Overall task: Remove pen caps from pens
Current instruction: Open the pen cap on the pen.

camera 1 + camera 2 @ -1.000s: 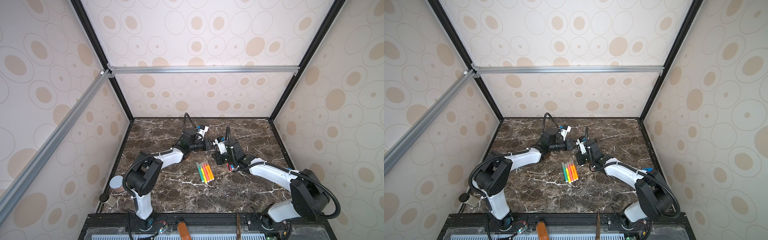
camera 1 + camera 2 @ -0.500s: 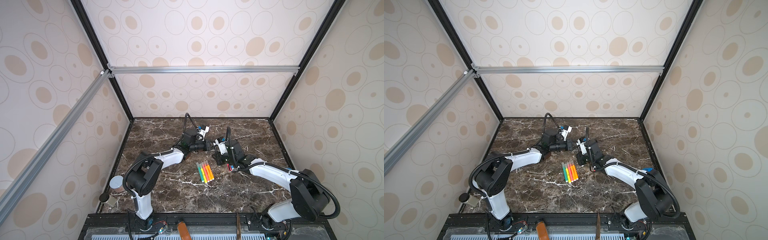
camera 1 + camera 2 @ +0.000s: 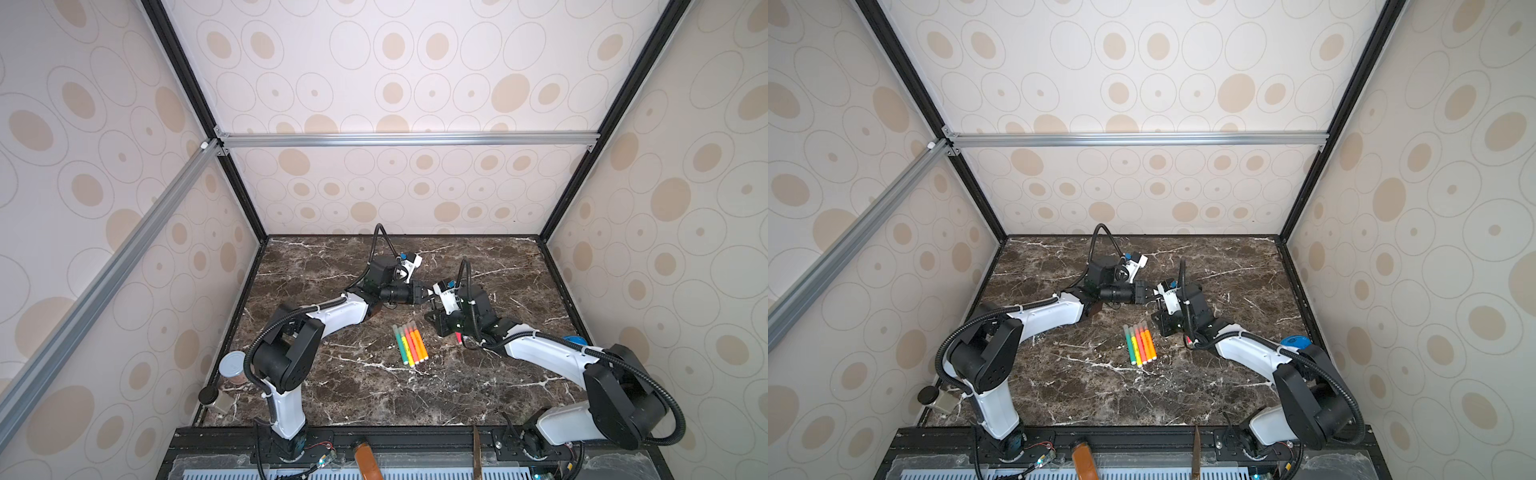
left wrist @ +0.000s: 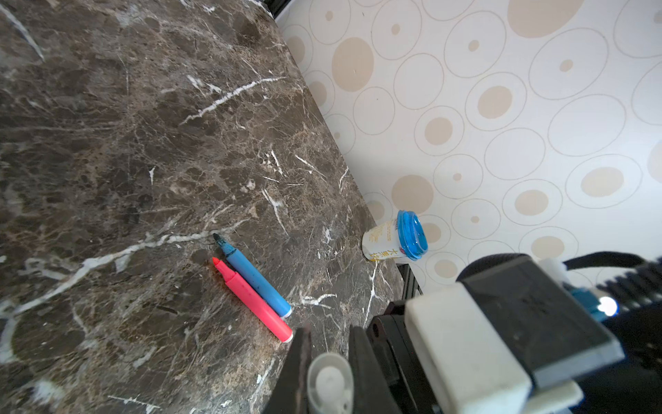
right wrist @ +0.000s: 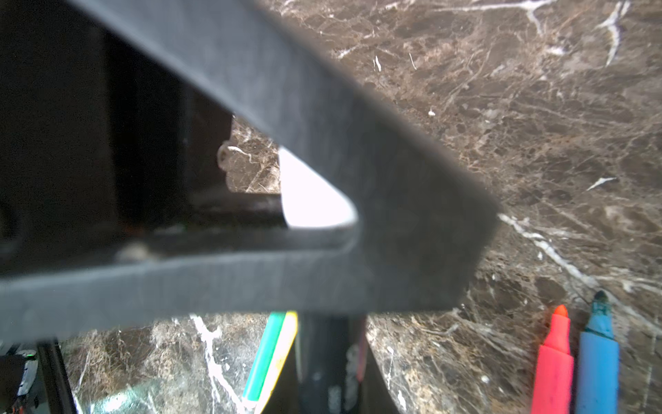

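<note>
My left gripper (image 4: pixel 331 335) is shut on a pale grey-white pen cap (image 4: pixel 329 383), seen end-on between its black fingers. In both top views it (image 3: pixel 428 296) meets my right gripper (image 3: pixel 434 314) over the middle of the table. The right gripper (image 5: pixel 329 358) is shut on a dark, blurred pen (image 5: pixel 322 372). The left gripper's black body hides most of the right wrist view. Several capped pens (image 3: pixel 409 345), green, yellow and orange, lie side by side in front of the grippers. An uncapped red pen (image 4: pixel 250 301) and blue pen (image 4: pixel 254 276) lie together under the right arm.
A small cup with a blue lid (image 4: pixel 394 240) stands at the table's right edge, by the wall. Two jars, one grey-lidded (image 3: pixel 232 368) and one black-lidded (image 3: pixel 210 399), stand at the front left edge. The dark marble table (image 3: pixel 374 395) is walled on three sides.
My left gripper has closed its jaws onto the pen cap. Both arms have stayed almost in place.
</note>
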`<state>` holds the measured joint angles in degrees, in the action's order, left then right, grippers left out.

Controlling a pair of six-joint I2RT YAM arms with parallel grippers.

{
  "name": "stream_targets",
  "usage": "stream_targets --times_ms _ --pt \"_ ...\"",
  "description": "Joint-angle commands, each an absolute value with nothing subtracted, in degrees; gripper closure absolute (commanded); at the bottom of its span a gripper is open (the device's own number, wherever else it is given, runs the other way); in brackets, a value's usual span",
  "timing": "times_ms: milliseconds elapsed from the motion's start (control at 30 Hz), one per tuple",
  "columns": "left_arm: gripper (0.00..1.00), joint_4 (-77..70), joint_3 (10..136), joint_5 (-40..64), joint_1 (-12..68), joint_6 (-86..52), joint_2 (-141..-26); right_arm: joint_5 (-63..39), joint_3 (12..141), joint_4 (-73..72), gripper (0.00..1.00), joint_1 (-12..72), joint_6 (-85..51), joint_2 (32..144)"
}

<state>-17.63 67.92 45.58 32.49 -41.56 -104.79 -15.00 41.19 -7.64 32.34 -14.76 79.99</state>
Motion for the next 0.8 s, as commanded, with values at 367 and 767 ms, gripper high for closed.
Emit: stream_targets --times_ms 367,767 --pt "1.00 -8.1 93.7 36.7 21.8 -34.5 -112.6 -18.6 35.2 1.4 1.00 37.8 -11.0 75.4" --pt "1.00 -7.4 98.0 34.8 18.1 -35.4 -115.7 -17.6 32.7 1.8 1.00 39.4 -12.3 73.4"
